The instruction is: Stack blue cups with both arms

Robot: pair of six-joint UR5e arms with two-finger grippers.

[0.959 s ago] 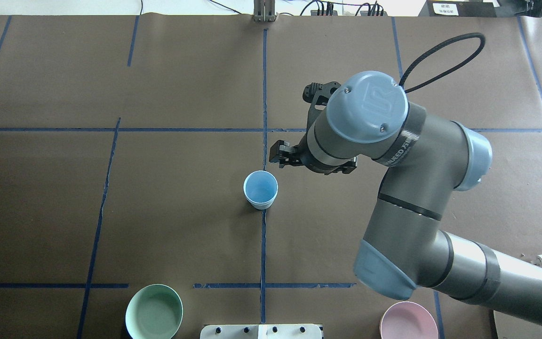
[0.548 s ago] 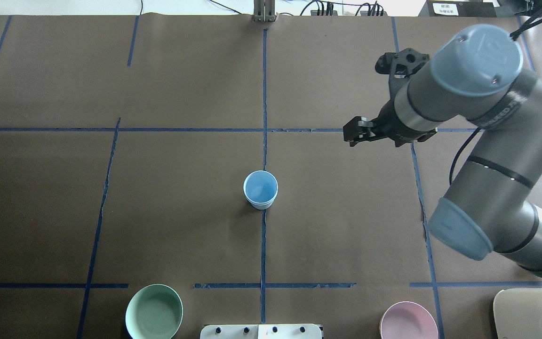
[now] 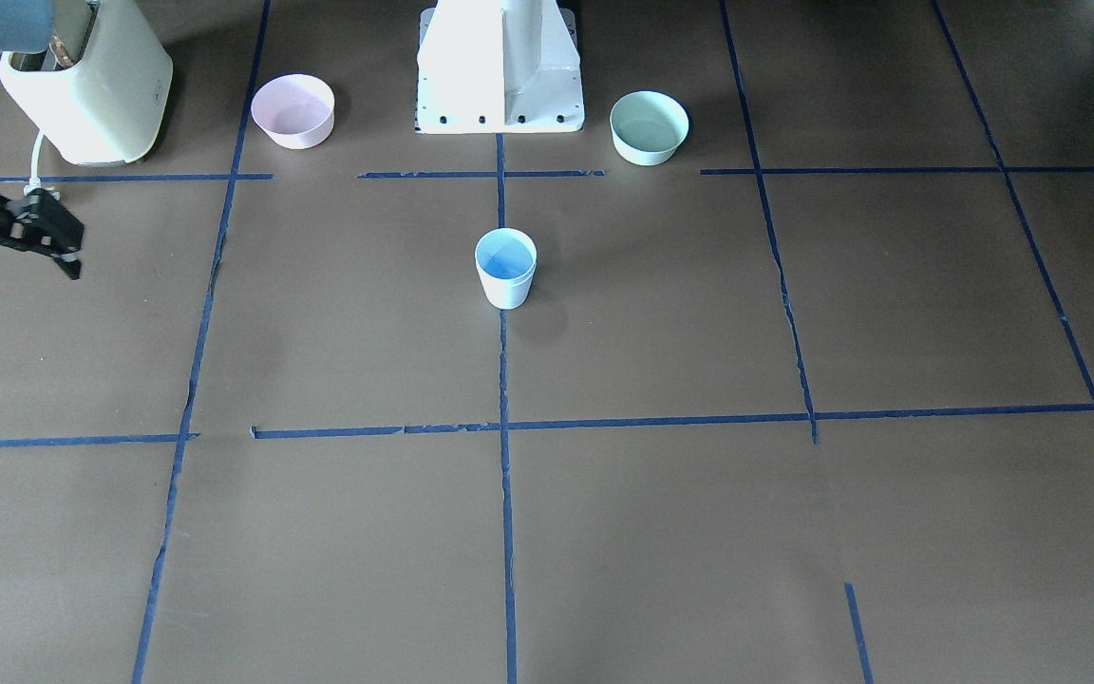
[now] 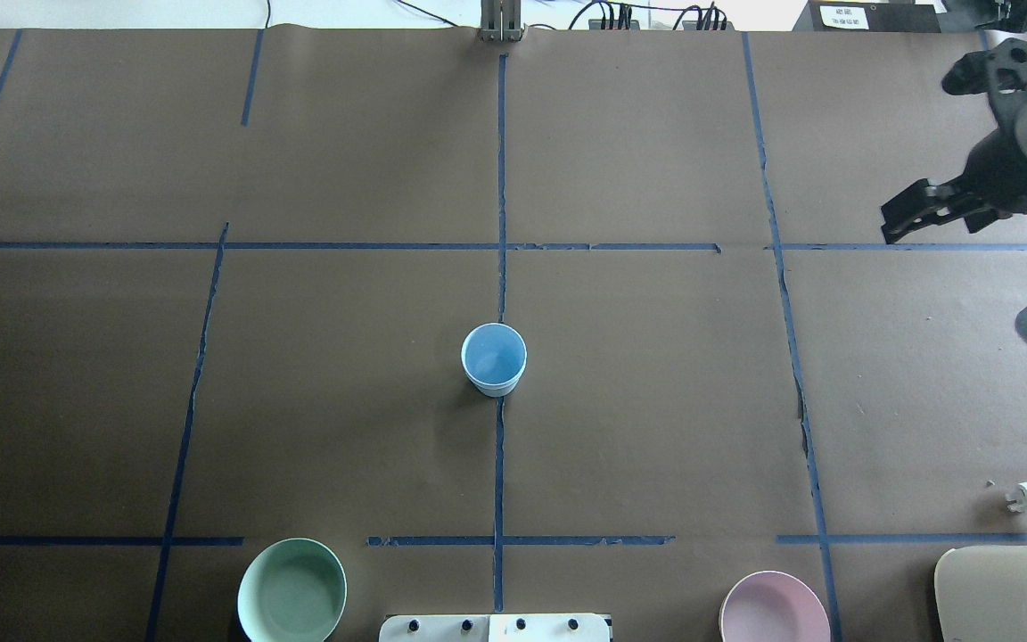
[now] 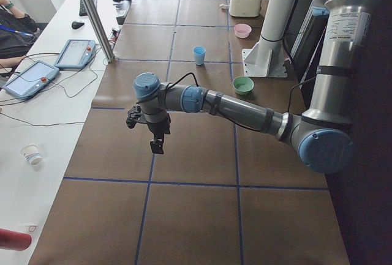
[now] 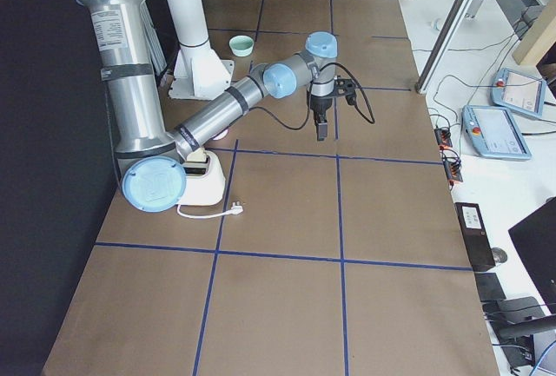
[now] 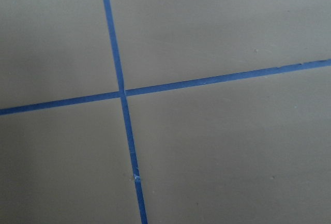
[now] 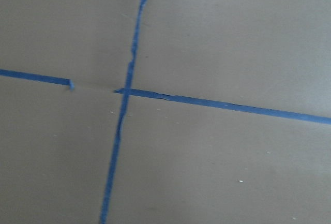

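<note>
Nearest edge: Along the bottom of the overhead view sit a wide mint-green bowl (image 4: 291,590) at lower left, the white pedestal base (image 4: 496,627) at bottom centre, a wide pink bowl (image 4: 774,609) at lower right, and a cream toaster (image 4: 1008,593) in the corner.
Task's thing: One pale-blue tapered plastic cup (image 4: 494,359) stands upright at the centre of the frame, on the middle line of blue tape. Only one outline shows, and I cannot tell whether a second cup is nested inside.
Right gripper: The black two-fingered right gripper (image 4: 924,209) hangs at the upper right edge, well apart from the cup. Its fingers are spread and hold nothing.
Left gripper: The left gripper (image 5: 157,145) shows properly only in the left side view, near the middle of that frame, above bare table. It is spread.
Step in hand: Probably the end of the task. No loose cup lies in sight and both arms stand clear.
Next move: It likely calls for parking the arms without brushing the cup. If the cup is single, the second must be found first.
Materials and shapes: The cup is smooth, thin-walled and brighter blue inside. The bowls are matte and rounded. The table cover (image 4: 344,160) is flat brown paper, gridded with slightly torn tape.
</note>
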